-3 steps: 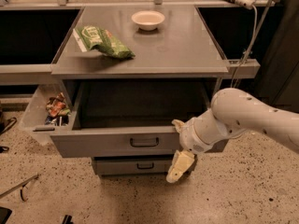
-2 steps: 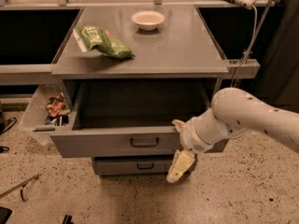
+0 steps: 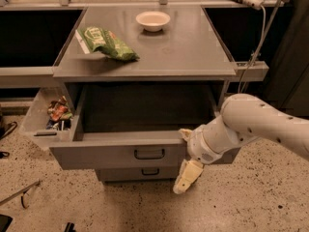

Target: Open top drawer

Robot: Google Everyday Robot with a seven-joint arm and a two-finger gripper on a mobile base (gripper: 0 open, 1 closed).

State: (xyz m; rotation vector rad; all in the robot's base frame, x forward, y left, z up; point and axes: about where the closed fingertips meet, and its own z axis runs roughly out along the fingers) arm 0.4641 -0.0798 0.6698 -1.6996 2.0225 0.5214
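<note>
1. Partly hidden beneath the top drawer (image 3: 106,154), a lower drawer (image 3: 120,174) shows us only a strip of its front
2. We see the top drawer pulled out, its tray dark; the gripper (image 3: 186,157) sits at its front's right end, jaws spread wide, holding nothing
3. Speckled floor (image 3: 120,207) lies open before it
4. We find a green bag (image 3: 108,43) and a white bowl (image 3: 153,20) on the grey counter (image 3: 188,47)

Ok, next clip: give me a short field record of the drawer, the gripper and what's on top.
top drawer: pulled well out, front toward the camera
handle: black bar, nothing on it
gripper: hanging at the drawer front's right end, away from the handle
lower drawer: shut
cabinet top: white bowl, green bag
</note>
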